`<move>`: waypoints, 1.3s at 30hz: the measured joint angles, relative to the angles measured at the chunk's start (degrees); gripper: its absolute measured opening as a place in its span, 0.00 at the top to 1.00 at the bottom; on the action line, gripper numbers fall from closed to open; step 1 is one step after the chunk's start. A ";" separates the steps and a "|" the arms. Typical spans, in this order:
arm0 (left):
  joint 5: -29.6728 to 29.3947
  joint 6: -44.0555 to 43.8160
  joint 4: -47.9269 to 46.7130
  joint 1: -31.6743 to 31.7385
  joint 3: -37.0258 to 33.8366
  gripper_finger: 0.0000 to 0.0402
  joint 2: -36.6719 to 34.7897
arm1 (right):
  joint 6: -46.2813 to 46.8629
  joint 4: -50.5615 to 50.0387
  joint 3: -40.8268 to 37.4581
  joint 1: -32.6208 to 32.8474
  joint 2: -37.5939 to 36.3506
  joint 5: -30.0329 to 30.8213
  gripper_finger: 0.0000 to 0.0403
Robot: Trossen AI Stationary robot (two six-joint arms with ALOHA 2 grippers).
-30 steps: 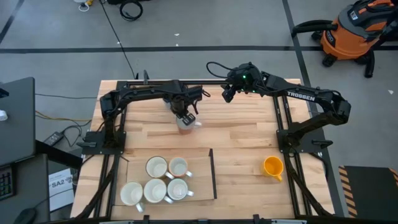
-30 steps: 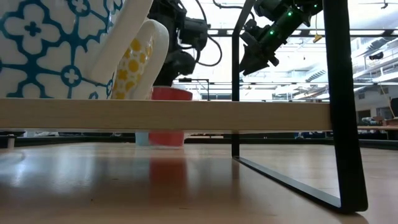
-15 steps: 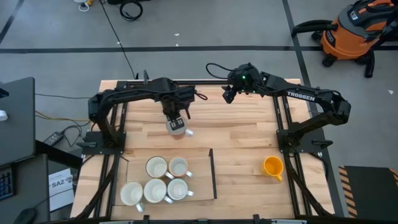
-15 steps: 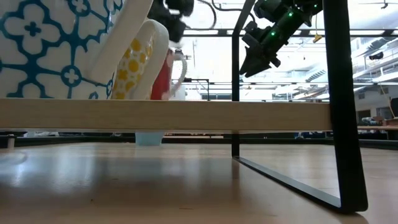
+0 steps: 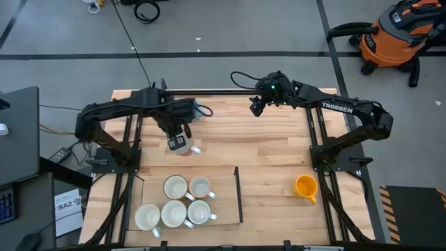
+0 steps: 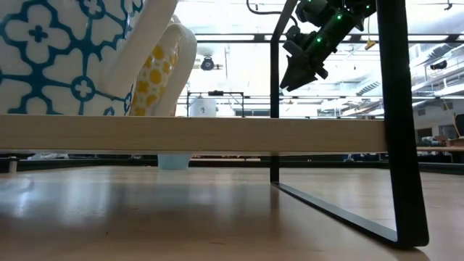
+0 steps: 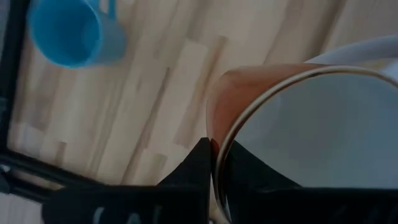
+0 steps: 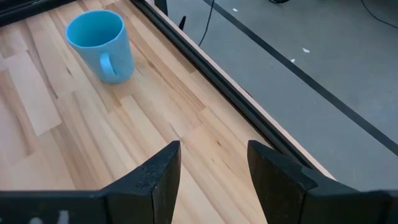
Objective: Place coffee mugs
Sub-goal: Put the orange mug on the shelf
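**Left arm carries the brown mug toward the tray**

Since a second ago the left gripper (image 5: 178, 143) has swung away from the table's middle toward the wooden tray (image 5: 226, 202), lifting the reddish-brown mug (image 7: 298, 137) with it. Its jaws are pinched nearly closed on the mug's rim, one finger inside and one outside. Five pale mugs (image 5: 175, 187) already sit inside the tray. To finish well, I would lower the mug upright into the tray's bare part, clear of its neighbours, before releasing. Well beyond the tray, the right gripper (image 5: 255, 105) hangs with jaws half open and empty, near the blue mug (image 8: 99, 43); the orange mug (image 5: 305, 187) waits beside the tray.
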 joint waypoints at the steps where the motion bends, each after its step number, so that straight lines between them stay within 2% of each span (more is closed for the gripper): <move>1: -0.44 -0.60 0.25 -0.34 -0.63 0.93 -1.28 | 0.00 0.00 0.00 0.00 0.00 0.00 0.52; 6: -2.21 -4.30 -0.39 -1.27 -5.81 0.93 -7.50 | 0.00 0.02 0.00 0.00 0.00 0.00 0.52; 11: -2.48 -7.50 -0.53 -1.23 -14.48 0.93 -15.09 | 0.00 0.02 0.00 0.00 0.00 0.00 0.52; 20: -0.12 -11.91 -0.17 -1.25 -25.73 0.93 -26.28 | -0.02 0.02 0.00 0.00 0.00 0.02 0.52; 31: 6.30 -10.21 -0.09 -1.86 -32.46 0.93 -32.06 | -0.02 0.02 0.00 0.00 0.00 0.01 0.52; 39: 7.35 -13.22 -0.18 -10.15 -35.20 0.93 -32.63 | -0.02 0.02 0.00 0.02 0.00 0.01 0.52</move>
